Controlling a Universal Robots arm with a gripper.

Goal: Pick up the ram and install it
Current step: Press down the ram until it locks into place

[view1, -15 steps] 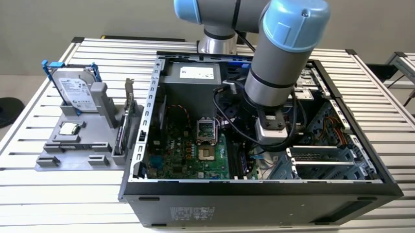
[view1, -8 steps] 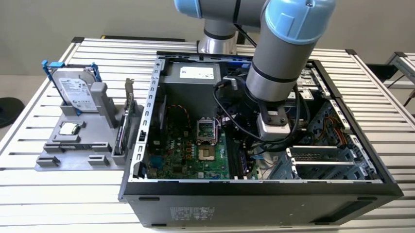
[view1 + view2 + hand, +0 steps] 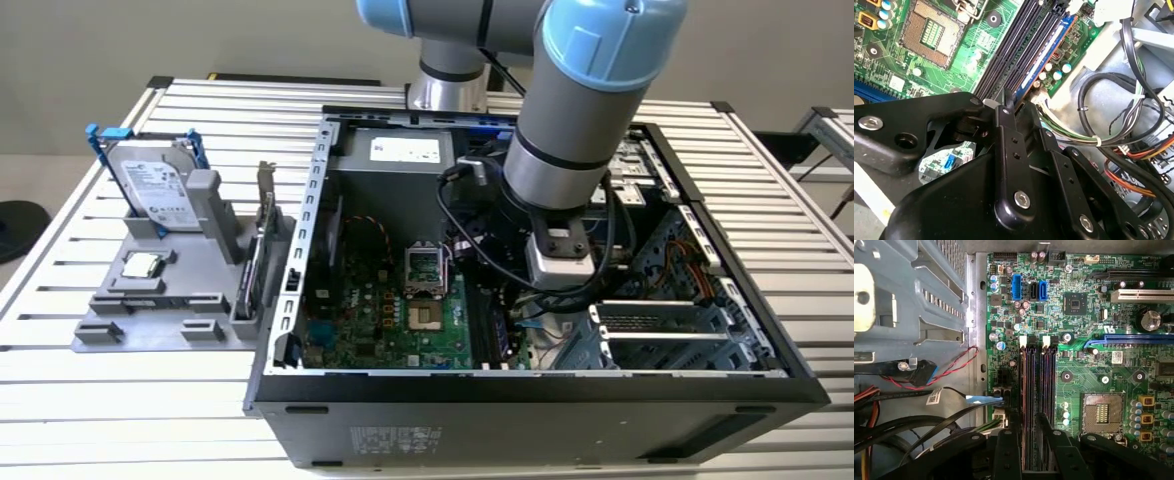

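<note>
My gripper [image 3: 538,303] reaches down into the open computer case [image 3: 534,405], at the exterior view's right side of the green motherboard [image 3: 387,320]. In both wrist views the gripper [image 3: 1018,105] [image 3: 1027,434] sits directly over one end of the row of long dark memory slots [image 3: 1024,45] [image 3: 1038,390], in line with them. The slots' white end latches [image 3: 1023,342] stand at the far end from the gripper. The ram is hidden; I cannot pick it out at the gripper or along the slots.
The bare processor socket [image 3: 1101,412] [image 3: 423,265] lies beside the slots. Black and coloured cables [image 3: 1114,115] [image 3: 481,250] loop close to the gripper, beside a metal drive cage [image 3: 914,300]. Left of the case, a grey fixture [image 3: 160,300] holds a hard drive [image 3: 154,185] and a bracketed card [image 3: 254,260].
</note>
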